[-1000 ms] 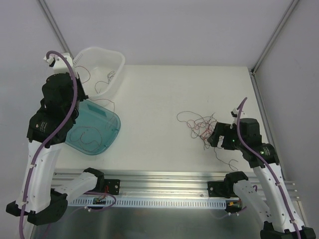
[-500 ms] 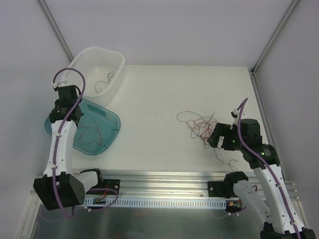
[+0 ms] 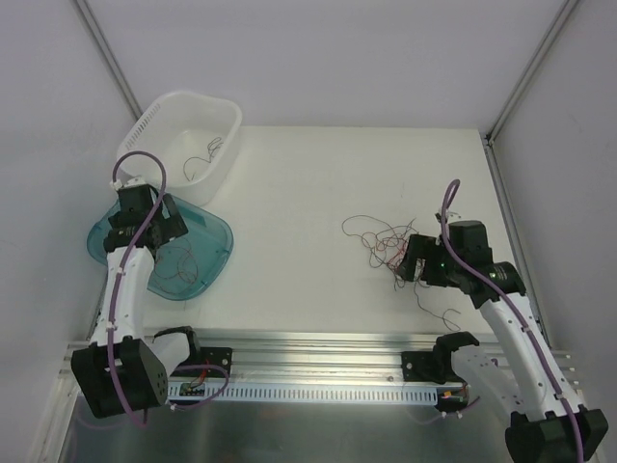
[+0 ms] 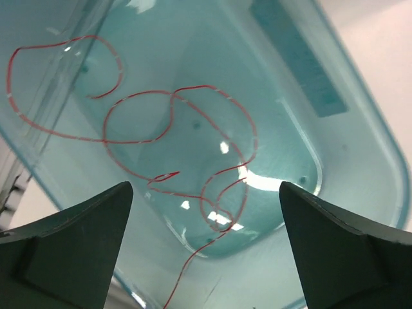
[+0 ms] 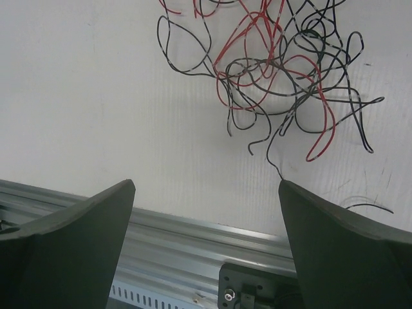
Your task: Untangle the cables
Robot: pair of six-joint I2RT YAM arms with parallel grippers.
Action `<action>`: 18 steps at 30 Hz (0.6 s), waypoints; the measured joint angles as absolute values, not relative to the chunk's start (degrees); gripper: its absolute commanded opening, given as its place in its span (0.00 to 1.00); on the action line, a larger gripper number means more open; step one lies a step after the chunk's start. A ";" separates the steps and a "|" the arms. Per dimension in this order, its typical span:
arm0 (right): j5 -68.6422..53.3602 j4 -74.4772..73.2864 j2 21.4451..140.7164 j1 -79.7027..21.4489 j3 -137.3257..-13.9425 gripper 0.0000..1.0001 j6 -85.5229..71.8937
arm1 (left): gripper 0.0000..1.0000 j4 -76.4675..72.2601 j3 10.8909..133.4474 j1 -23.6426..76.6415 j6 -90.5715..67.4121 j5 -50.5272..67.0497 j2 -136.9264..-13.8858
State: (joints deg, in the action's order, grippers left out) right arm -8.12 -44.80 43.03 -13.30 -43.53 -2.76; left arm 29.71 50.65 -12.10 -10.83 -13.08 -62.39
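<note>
Jaws on both our arms gape wide, empty: left above the tray holding one red cable; right, far from the tray, above the tangle.

White arms with black joints, purple hoses, dark pincers.
</note>
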 measured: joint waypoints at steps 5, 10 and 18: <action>-6.37 -41.19 48.82 -13.39 -42.52 0.99 -3.40 | 0.99 25.43 46.22 -10.63 -10.68 -2.57 -54.15; -3.68 -34.87 56.01 -13.41 -42.19 0.89 -4.16 | 0.99 21.69 42.11 -4.36 -9.69 6.59 -49.98; -1.52 -23.24 70.48 -15.00 -41.19 0.71 -5.45 | 0.99 20.12 40.75 -0.38 -9.08 11.68 -48.56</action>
